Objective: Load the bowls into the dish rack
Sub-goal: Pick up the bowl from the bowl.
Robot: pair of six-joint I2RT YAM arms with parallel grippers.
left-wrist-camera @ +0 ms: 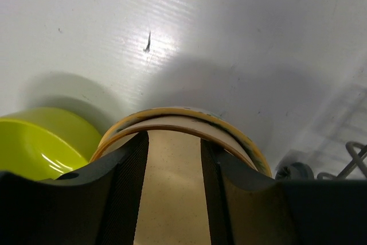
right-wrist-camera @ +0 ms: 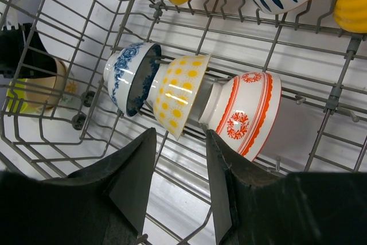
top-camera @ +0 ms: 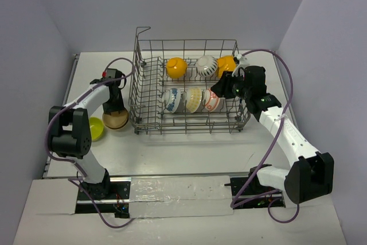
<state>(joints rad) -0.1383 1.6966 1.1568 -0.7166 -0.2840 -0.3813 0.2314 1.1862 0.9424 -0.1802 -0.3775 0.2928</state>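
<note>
Lime-green bowl [left-wrist-camera: 40, 147] sits just left of my left gripper [left-wrist-camera: 173, 147], whose jaws stand partway apart over the tan bowl [top-camera: 116, 121]; tan fills the gap between them, but I cannot tell whether they press on it. Right of it stands the dish rack [top-camera: 189, 125]. My right gripper [right-wrist-camera: 179, 136] hovers above the rack, jaws half spread and holding nothing; just beyond its fingertips the blue-patterned bowl [right-wrist-camera: 129, 76], yellow-dotted bowl [right-wrist-camera: 180, 93] and red-and-white bowl [right-wrist-camera: 243, 113] lie tipped on their sides in a row

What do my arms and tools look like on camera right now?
The left arm and right arm have white links and black joint housings, each trailing a purple cable. The left tool and right tool each have two black fingers.
</note>
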